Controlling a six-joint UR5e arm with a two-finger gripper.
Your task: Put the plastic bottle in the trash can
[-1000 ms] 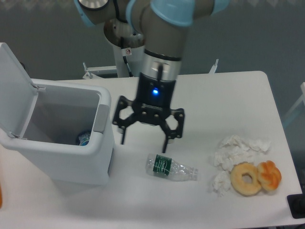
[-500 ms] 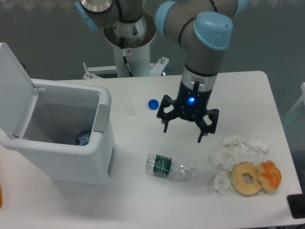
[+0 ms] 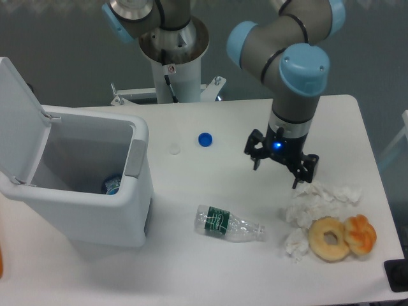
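Note:
The white trash can (image 3: 137, 210) stands at the left of the table with its lid swung up and open. Inside it, low against the right wall, lies the plastic bottle (image 3: 111, 185), blue-tinted and only partly visible. My gripper (image 3: 275, 177) hangs over the right half of the table, far from the can, open with nothing between its fingers. It is high above the table, near the left edge of the crumpled tissues.
A clear bottle with a dark green label (image 3: 228, 224) lies on its side at the table's middle front. A blue cap (image 3: 204, 139) and a small clear cap (image 3: 174, 150) sit further back. Crumpled tissues (image 3: 315, 204) and two pastries (image 3: 341, 236) lie at the right.
The gripper has travelled from beside the trash can rightward across the table to above the tissues, uncovering the two caps. The bottle in the can and the clear bottle have not moved.

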